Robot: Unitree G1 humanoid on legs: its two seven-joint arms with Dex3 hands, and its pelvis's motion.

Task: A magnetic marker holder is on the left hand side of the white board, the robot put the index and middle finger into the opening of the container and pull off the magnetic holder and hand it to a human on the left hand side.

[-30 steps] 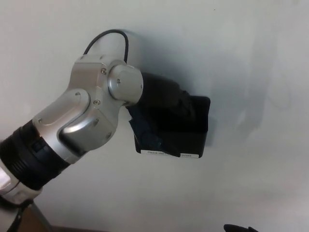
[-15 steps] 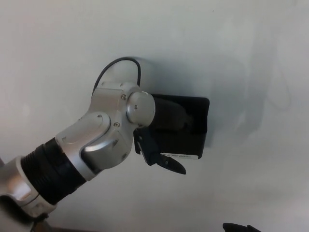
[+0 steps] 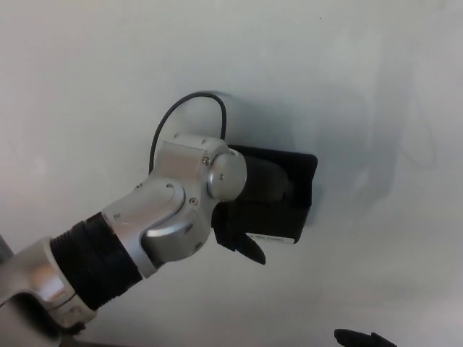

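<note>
Since a second ago, the left robot hand [image 3: 264,191] pushes further into the black magnetic marker holder [image 3: 289,199] on the whiteboard [image 3: 347,87], fingers hooked inside, thumb below. A shallow hook could slip when pulling.

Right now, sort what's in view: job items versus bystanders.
Job: magnetic holder on the whiteboard; left hand reaching into its opening, thumb outside below.
Bystanders: black cable looping above the wrist; dark object at bottom edge, unidentifiable.
</note>
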